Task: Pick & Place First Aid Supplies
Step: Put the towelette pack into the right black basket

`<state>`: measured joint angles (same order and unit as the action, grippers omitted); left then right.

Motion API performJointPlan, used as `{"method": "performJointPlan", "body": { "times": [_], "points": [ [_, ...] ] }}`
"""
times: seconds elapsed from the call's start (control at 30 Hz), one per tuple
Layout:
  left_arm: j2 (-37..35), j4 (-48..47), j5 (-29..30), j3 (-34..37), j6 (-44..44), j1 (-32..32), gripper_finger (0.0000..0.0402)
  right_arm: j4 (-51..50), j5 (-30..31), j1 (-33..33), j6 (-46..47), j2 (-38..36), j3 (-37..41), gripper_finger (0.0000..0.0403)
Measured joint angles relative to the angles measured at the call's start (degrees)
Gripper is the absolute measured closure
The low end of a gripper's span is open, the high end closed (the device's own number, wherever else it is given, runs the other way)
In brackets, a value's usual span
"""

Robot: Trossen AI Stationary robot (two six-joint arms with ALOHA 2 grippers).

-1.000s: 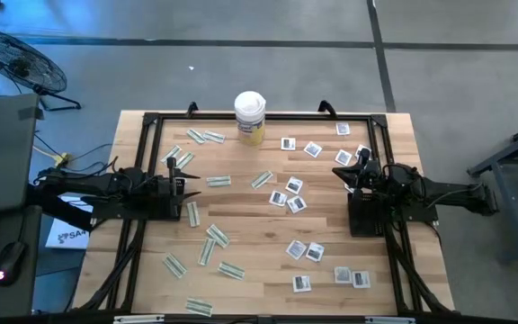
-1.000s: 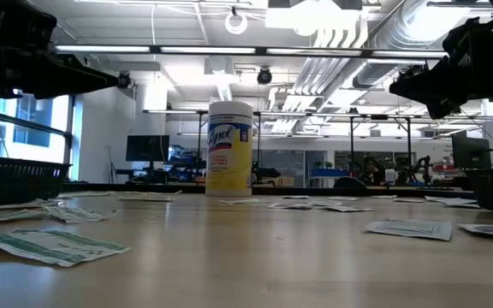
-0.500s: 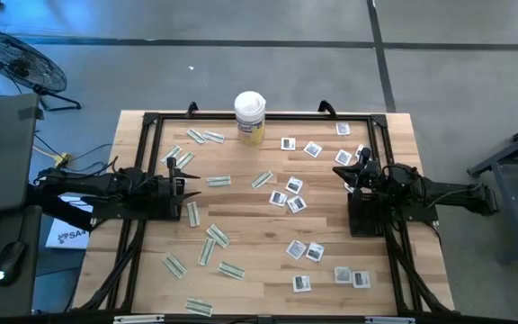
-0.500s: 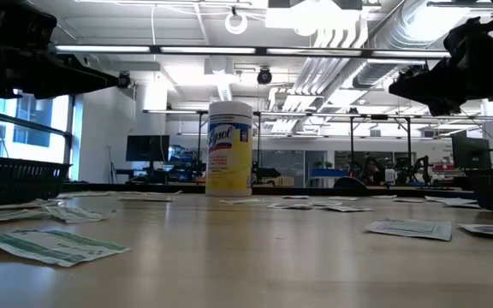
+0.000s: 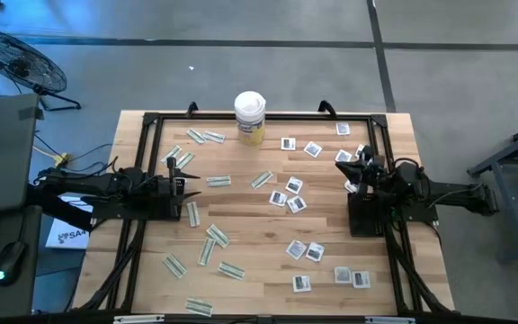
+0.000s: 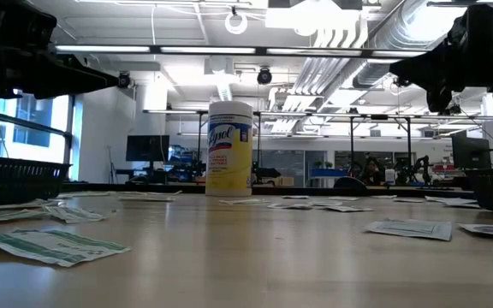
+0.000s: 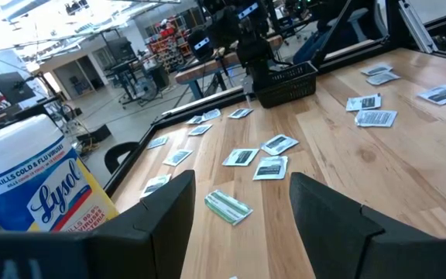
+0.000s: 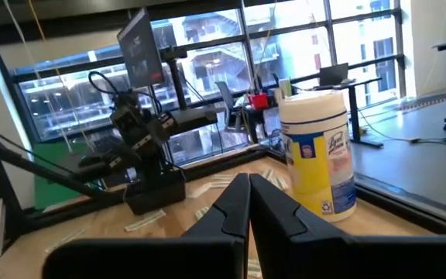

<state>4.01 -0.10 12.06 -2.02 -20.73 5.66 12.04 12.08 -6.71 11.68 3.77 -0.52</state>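
Two dark arms (matte black), angular fingers

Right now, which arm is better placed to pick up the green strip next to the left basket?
The left. Its gripper hangs open right beside that strip, while the right gripper, shut, sits across the table among the white squares.

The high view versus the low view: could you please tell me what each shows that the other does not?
Only the high view shows the whole spread: green-white strips on the left half, white squares on the right, and the left tool and right tool over the wooden table. Of the two, only the low view shows the room behind. Both show the canister.
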Motion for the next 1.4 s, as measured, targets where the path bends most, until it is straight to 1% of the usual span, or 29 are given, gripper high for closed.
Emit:
{"method": "performJointPlan", "body": {
  "times": [0.07,0.13,0.2,0.27,0.37,0.5,0.6,0.7,0.8,0.87,0.93,1.07,1.13,1.27,1.4],
  "points": [
    [-0.02,0.0,0.01,0.0,0.0,-0.01,0.0195,0.28,-0.91,0.01,1.19,0.56,0.0,0.04],
    [0.0,0.0,0.01,0.0,0.02,0.01,0.0195,1.72,-3.24,0.08,1.7,2.0,0.01,0.0402],
    [-0.02,0.0,0.01,0.0,0.0,-0.01,0.0195,4.64,-5.21,0.09,1.79,4.54,-0.03,0.0402],
    [-0.01,-0.01,0.01,0.0,0.0,0.0,0.0195,5.87,-5.49,0.1,1.81,8.08,-0.3,0.0402],
    [-0.02,-0.01,0.01,0.0,0.0,-0.01,0.0195,9.13,-6.58,0.12,1.9,15.24,-1.96,0.0402],
    [-0.02,0.0,0.01,0.0,0.0,-0.01,0.0195,13.14,-10.98,1.35,3.36,26.81,-4.91,0.0402],
    [-0.02,0.0,0.01,0.0,0.0,-0.01,0.0195,13.61,-11.54,2.98,1.69,34.76,-8.15,0.0399],
    [-0.02,0.0,0.01,0.0,0.0,-0.01,0.0195,13.48,-11.5,4.64,0.85,42.07,-11.02,0.0385],
    [-0.02,0.0,0.01,0.0,0.0,-0.01,0.0195,13.57,-11.5,6.49,0.62,48.23,-13.88,0.0362],
    [-0.02,0.0,0.01,0.0,0.0,-0.01,0.0195,12.36,-11.45,7.6,-0.1,51.73,-15.61,0.0343],
    [-0.02,0.0,0.01,0.0,0.0,-0.01,0.0195,8.97,-10.51,8.08,-0.02,54.49,-17.62,0.0326],
    [-0.02,0.0,0.01,0.0,0.0,-0.01,0.0195,-2.91,-7.93,7.79,-0.15,60.14,-22.23,0.0304],
    [-0.02,0.0,0.01,0.0,0.0,-0.01,0.0195,-6.76,-7.72,7.84,-0.18,63.31,-23.95,0.0299],
    [-0.02,0.0,0.01,0.0,0.0,-0.01,0.0195,-7.57,-7.46,7.81,-0.78,69.38,-25.3,0.0298],
    [-0.02,0.0,0.01,0.0,0.0,-0.01,0.0195,-7.62,-6.06,6.95,0.28,73.71,-25.32,0.0301]
  ]
}}
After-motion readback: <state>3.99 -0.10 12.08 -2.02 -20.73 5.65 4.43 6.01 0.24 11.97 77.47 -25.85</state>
